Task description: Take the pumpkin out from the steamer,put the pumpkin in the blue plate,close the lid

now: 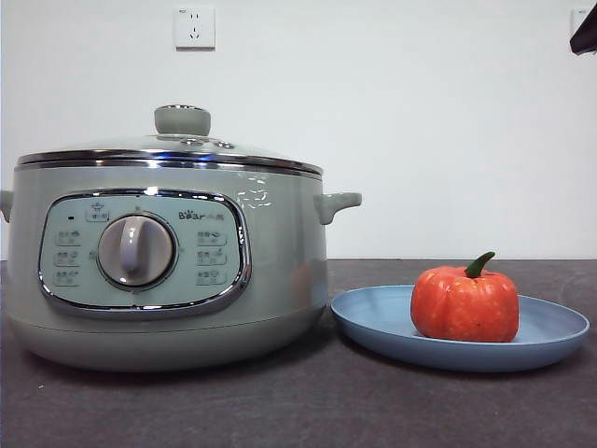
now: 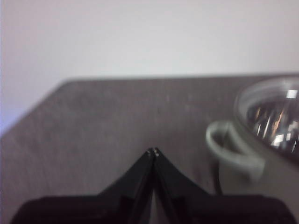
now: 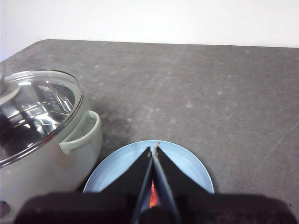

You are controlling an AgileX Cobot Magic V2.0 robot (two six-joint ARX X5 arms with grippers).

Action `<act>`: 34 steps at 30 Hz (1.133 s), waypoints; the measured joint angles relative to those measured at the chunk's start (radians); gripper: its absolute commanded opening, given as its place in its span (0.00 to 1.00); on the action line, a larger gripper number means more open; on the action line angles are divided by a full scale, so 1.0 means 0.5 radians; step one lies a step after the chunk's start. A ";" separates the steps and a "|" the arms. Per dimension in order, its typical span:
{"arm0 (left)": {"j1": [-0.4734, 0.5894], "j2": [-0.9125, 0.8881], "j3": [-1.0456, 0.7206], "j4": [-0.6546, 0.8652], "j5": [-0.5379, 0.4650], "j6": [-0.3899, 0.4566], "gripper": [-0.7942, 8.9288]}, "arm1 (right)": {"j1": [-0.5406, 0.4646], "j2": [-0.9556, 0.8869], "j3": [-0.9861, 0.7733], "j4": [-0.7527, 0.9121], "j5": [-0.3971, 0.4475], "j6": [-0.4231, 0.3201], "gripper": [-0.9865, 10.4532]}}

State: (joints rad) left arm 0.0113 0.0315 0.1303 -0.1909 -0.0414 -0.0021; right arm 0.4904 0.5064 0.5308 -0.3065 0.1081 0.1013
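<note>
both sets of jaws are pressed together with nothing between them. the left gripper point(image 2: 153, 151) hangs over bare table just off the steamer's side handle, and the right gripper point(image 3: 154, 148) hangs above the blue plate point(image 3: 189, 164).

the pumpkin point(image 1: 465, 303) sits upright in the blue plate point(image 1: 550, 331), stem curling up, to the right of the steamer point(image 1: 163, 266) with the plate's rim just beside the pot's base. the lid point(image 1: 170, 149) is seated on the pot, knob on top.

the front view is the only one showing the control panel, the dial and the bear logo, and the whole pumpkin. from the right wrist view the pumpkin point(image 3: 153, 195) is mostly hidden behind the jaws, just a sliver of orange peeking between them, but that view looks down through the glass lid point(image 3: 35, 112) into shiny metal inside, which the front view can't give. the left wrist view is blurry and only catches the steamer's point(image 2: 233, 151) handle and an edge of the lid point(image 2: 273, 116), no plate or pumpkin at all. in the front view only one black tip of an arm shows at the top right corner.

the table point(image 1: 298, 411) is dark grey, matte and a bit speckled. behind it is a plain white wall with a white socket point(image 1: 194, 27) above the pot.
</note>
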 measured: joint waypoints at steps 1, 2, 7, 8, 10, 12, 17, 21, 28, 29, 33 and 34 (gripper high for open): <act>0.000 -0.001 -0.045 0.004 0.001 -0.017 0.08 | 0.000 0.000 0.000 0.000 0.000 0.000 0.09; 0.000 -0.001 -0.083 0.008 0.003 -0.032 0.08 | 0.000 0.000 0.000 0.000 0.000 0.000 0.09; 0.000 -0.002 -0.181 0.010 0.040 -0.089 0.08 | 0.000 0.000 0.000 0.000 0.000 0.000 0.09; 0.000 -0.002 -0.187 0.000 0.047 -0.105 0.08 | 0.000 0.000 0.000 0.000 0.000 0.000 0.09; 0.000 -0.002 -0.188 -0.053 0.050 -0.126 0.08 | 0.000 0.000 0.000 0.000 0.000 0.000 0.09; 0.000 -0.002 -0.188 -0.085 0.045 -0.138 0.08 | 0.000 0.000 0.000 0.000 0.000 0.000 0.09; 0.000 -0.002 -0.189 -0.085 0.045 -0.141 0.08 | 0.000 0.000 0.000 0.000 0.000 0.000 0.09; 0.000 -0.002 -0.189 -0.085 0.045 -0.141 0.08 | 0.000 0.000 0.000 0.000 0.000 0.000 0.09; 0.000 -0.002 -0.189 -0.086 0.045 -0.141 0.08 | 0.000 0.000 0.000 0.000 0.000 0.000 0.09; 0.000 -0.002 -0.189 -0.085 0.045 -0.141 0.08 | 0.000 0.000 0.000 0.000 0.000 0.000 0.09; 0.000 -0.002 -0.189 -0.086 0.045 -0.141 0.08 | 0.000 0.000 0.000 0.000 0.000 0.000 0.09; 0.000 -0.002 -0.189 -0.085 0.045 -0.141 0.08 | 0.000 0.000 0.000 0.000 0.000 0.000 0.09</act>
State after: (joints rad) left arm 0.0113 0.0303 0.0357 -0.2337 -0.0189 -0.0727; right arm 0.4904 0.5064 0.5308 -0.3065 0.1081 0.1013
